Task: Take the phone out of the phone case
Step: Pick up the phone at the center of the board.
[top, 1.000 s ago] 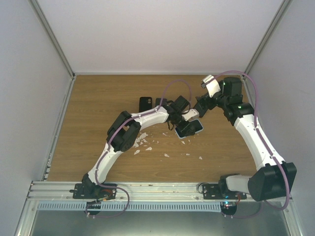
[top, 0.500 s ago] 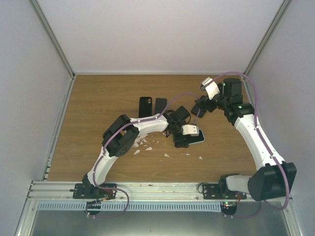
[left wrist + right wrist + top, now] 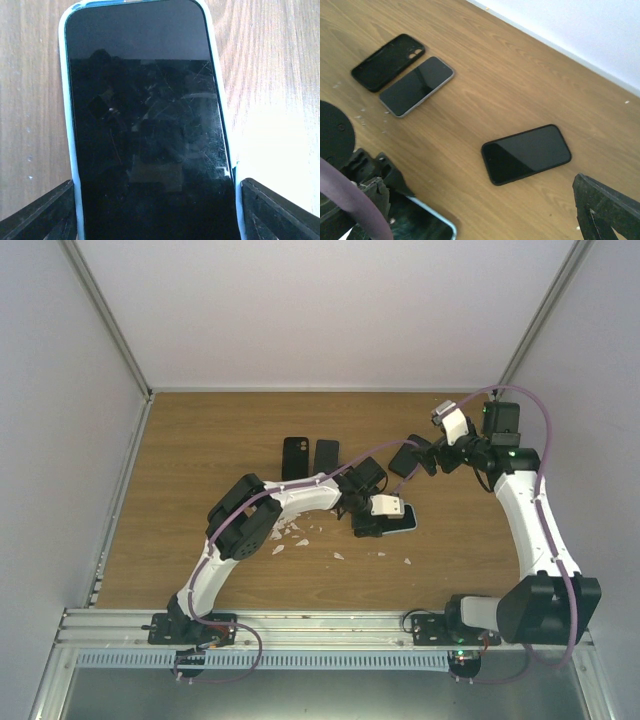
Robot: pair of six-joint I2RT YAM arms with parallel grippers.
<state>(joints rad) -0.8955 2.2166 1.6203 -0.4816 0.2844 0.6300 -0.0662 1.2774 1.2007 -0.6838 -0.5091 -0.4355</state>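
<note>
on the left side of the bench (image 3: 190, 450) lies an empty black case (image 3: 295, 452). just beside it lies a bare phone (image 3: 326, 454). both are flat. small white bits (image 3: 290, 530) lie near the left arm.

in the middle is the phone (image 3: 145, 125) for this job. it lies flat, screen up, inside its pale blue phone case (image 3: 70, 150). the left gripper (image 3: 157, 210) is down over one end of it. one jaw is on each long side, right up against the case. i cannot tell if the jaws squeeze yet or only touch.

further right a dark phone (image 3: 526, 154) lies alone on the wood. the right gripper (image 3: 415, 455) hangs over that part of the bench, wide open, with nothing in it.

the step now looks like getting a firm hold. to do it well, i think the left gripper should press only on the edges of the case, and not too hard, so the soft rim can bend. it should keep the phone flat on the bench. then the right gripper could come to the free end and push a corner of the case off. if the hold is too tight, the case may not let go.
</note>
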